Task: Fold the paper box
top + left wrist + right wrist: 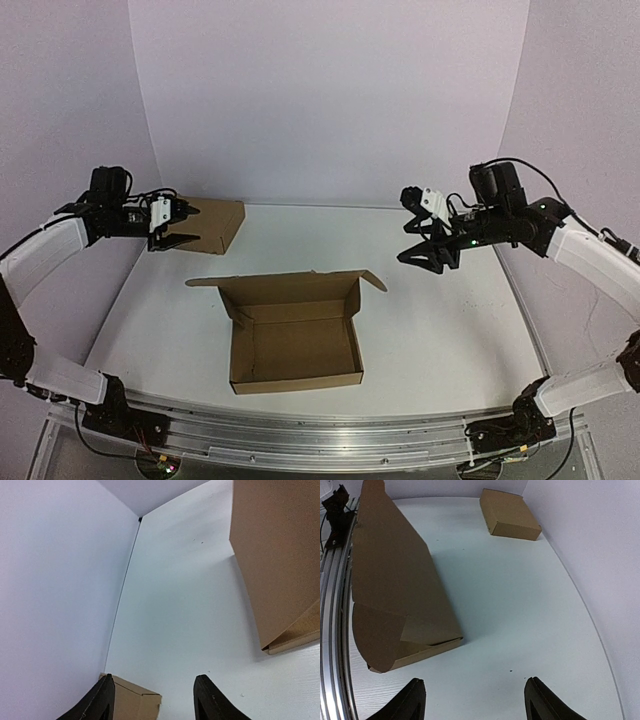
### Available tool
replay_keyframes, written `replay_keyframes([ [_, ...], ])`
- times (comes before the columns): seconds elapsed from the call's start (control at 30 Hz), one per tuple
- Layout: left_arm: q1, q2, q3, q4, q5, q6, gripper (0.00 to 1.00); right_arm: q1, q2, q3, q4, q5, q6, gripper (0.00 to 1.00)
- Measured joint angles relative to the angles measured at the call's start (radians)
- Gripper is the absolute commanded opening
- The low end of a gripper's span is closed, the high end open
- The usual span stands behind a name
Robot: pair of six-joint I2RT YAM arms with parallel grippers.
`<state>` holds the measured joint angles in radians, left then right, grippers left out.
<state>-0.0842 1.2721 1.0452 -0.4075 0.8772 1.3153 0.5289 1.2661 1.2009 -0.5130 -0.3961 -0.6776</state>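
The paper box (295,335) sits in the middle of the table as a shallow brown tray, its lid panel standing up along the far side with small flaps at both ends. The right wrist view has it (395,590) at the left, the left wrist view (270,555) at the upper right. My left gripper (192,224) hovers open at the back left, well away from it, with nothing between its fingers (155,700). My right gripper (425,258) hangs open above the table to the box's right and behind it, also empty (475,700).
A second, closed brown cardboard box (212,226) lies at the back left, right by my left gripper; its corner (132,702) shows between the left fingers, and it (510,514) lies far off in the right wrist view. Walls enclose the table on three sides.
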Motion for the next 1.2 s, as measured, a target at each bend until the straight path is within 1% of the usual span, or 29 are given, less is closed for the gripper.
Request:
replay_keyframes([
  [0.07, -0.001, -0.027, 0.037, -0.071, 0.059, 0.054, 0.57, 0.02, 0.02, 0.001, -0.039, 0.0, -0.022, 0.67],
  [0.13, -0.006, -0.069, 0.034, -0.131, 0.094, 0.089, 0.56, 0.044, 0.032, 0.0, -0.073, 0.001, -0.038, 0.66],
  [0.2, -0.021, -0.108, 0.008, -0.156, 0.105, 0.115, 0.56, 0.063, 0.041, 0.0, -0.089, 0.001, -0.046, 0.65],
  [0.37, -0.075, -0.138, -0.037, -0.239, 0.096, 0.188, 0.56, 0.105, 0.085, 0.0, -0.106, -0.001, -0.048, 0.66],
  [0.53, -0.076, -0.139, -0.039, -0.327, 0.088, 0.256, 0.57, 0.132, 0.09, 0.0, -0.111, -0.008, -0.038, 0.65],
  [0.73, -0.078, -0.147, -0.038, -0.43, 0.092, 0.322, 0.62, 0.174, 0.096, -0.001, -0.106, -0.016, -0.013, 0.66],
  [0.87, -0.079, -0.15, -0.038, -0.511, 0.093, 0.369, 0.6, 0.197, 0.104, -0.001, -0.105, -0.024, 0.0, 0.67],
  [0.93, -0.081, -0.158, -0.038, -0.534, 0.098, 0.378, 0.6, 0.209, 0.109, -0.001, -0.1, -0.027, 0.01, 0.67],
  [1.1, -0.096, -0.187, -0.042, -0.585, 0.099, 0.403, 0.64, 0.267, 0.146, 0.0, -0.073, -0.027, 0.034, 0.68],
  [1.2, -0.099, -0.213, -0.072, -0.593, 0.098, 0.417, 0.67, 0.299, 0.171, 0.0, -0.057, -0.026, 0.047, 0.69],
])
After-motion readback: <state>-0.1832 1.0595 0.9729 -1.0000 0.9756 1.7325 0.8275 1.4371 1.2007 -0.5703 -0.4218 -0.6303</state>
